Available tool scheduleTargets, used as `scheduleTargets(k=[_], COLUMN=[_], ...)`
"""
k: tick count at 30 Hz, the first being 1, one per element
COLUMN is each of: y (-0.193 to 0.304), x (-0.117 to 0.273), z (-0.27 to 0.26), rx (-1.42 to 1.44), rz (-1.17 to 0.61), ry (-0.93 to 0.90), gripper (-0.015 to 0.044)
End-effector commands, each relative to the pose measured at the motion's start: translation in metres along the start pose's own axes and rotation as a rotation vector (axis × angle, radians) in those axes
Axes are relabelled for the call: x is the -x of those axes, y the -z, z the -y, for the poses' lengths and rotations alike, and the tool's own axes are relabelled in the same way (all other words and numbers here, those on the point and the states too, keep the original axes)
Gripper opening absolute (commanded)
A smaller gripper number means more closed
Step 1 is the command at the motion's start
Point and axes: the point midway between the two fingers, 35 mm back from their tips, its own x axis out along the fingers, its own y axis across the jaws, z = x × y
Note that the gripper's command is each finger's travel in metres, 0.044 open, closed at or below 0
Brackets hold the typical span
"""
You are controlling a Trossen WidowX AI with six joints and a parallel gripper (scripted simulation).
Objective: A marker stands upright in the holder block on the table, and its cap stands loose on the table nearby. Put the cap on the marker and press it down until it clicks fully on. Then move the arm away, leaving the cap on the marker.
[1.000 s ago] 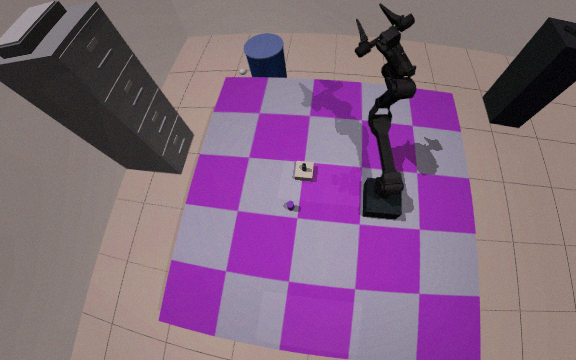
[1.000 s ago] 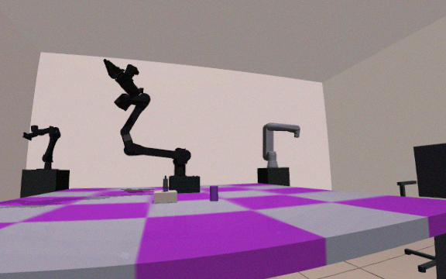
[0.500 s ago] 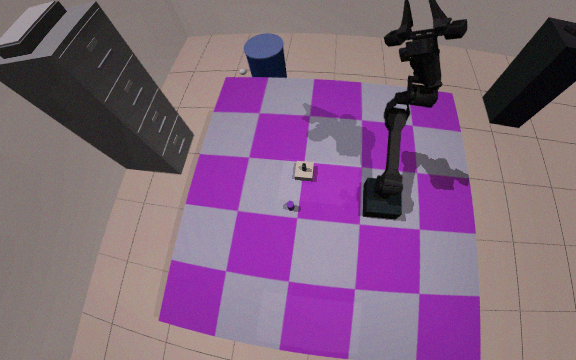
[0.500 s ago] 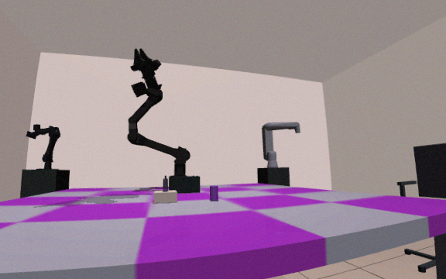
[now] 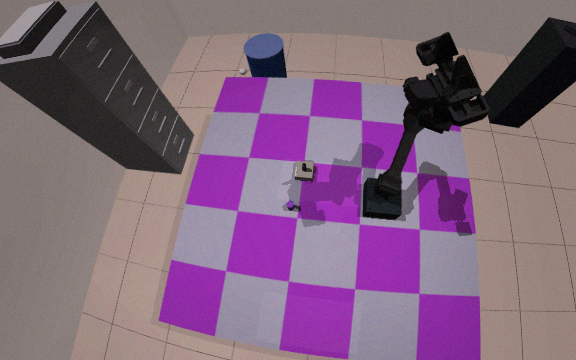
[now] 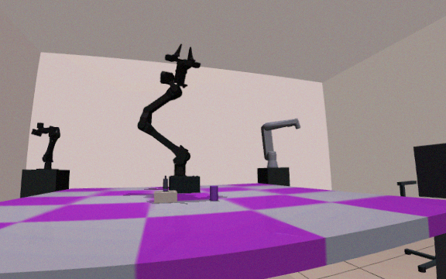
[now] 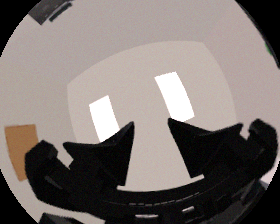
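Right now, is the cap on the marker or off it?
Off. The purple cap stands upright on the table, apart from the marker in its holder block.
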Motion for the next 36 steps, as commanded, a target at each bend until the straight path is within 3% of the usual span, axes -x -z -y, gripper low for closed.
scheduleTargets(k=[1, 9, 18, 28, 36], y=[-0.043, -0.121, -0.251, -0.385, -0.481], x=[-0.009, -0.007, 0.023, 0.084, 0.168], z=[0.062, 0.127, 0.173, 0.168, 0.134], rx=[0.269, 0.601, 1.069, 1.475, 1.607], rz=[0.089, 0.214, 0.404, 0.552, 0.614], ry=[0.153, 0.367, 0.715, 1.208, 1.796], gripper=[0.0246, 0.0246, 0.0246, 0.0246, 0.0246])
